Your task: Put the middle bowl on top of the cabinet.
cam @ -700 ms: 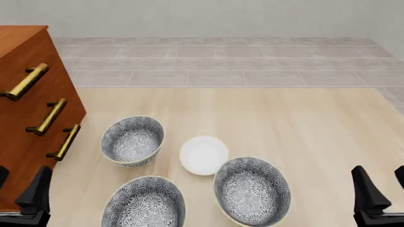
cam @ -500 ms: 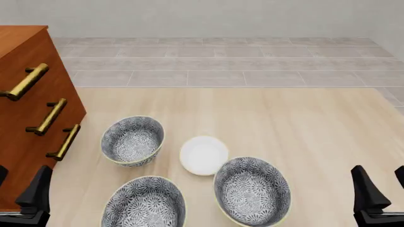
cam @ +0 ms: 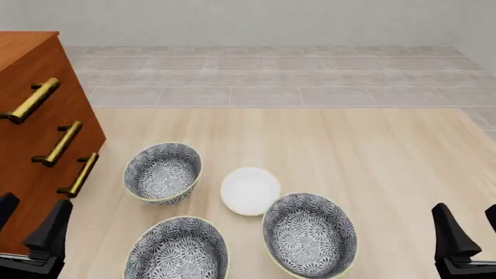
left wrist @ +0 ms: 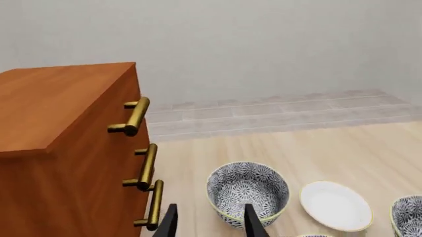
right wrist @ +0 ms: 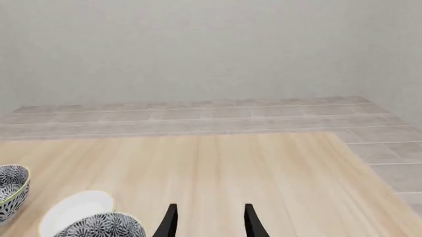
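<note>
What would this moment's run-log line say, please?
phase: pre-grasp; left end effector: open; right end effector: open; patterned bowls: all on table

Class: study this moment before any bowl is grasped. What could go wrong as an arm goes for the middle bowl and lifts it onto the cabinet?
1. Three patterned bowls look alike; the arm might pick a neighbour instead of the middle bowl.
2. The white dish lies very close to the bowls, so a reaching finger may knock it.
3. The cabinet stands tall beside the left gripper; a lifted bowl could catch its handles or top edge.
</note>
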`<move>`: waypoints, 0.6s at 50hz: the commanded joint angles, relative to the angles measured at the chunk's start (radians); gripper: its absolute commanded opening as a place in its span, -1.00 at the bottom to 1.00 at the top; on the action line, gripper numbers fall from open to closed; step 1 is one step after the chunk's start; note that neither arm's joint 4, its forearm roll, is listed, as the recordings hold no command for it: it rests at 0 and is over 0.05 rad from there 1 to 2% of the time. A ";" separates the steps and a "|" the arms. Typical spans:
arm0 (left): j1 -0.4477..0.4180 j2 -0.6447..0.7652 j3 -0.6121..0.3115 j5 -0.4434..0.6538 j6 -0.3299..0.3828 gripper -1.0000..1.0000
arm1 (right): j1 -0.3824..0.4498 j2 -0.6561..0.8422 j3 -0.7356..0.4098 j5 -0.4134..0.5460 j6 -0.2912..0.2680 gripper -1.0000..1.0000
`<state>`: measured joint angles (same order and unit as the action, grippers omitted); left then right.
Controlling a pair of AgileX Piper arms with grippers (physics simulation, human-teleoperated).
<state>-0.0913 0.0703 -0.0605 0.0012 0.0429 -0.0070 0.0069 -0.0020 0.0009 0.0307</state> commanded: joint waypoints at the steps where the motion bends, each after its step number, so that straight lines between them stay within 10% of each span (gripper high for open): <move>1: -0.062 0.088 -0.049 -0.012 0.016 1.00 | 0.002 -0.004 0.000 -0.002 0.003 1.00; 30: -0.187 0.338 -0.204 -0.021 0.076 1.00 | -0.009 -0.001 -0.001 0.005 0.052 1.00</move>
<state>-0.2107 0.3269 -0.1896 -0.0404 0.1041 -0.0115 0.0033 -0.0029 0.0049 0.0699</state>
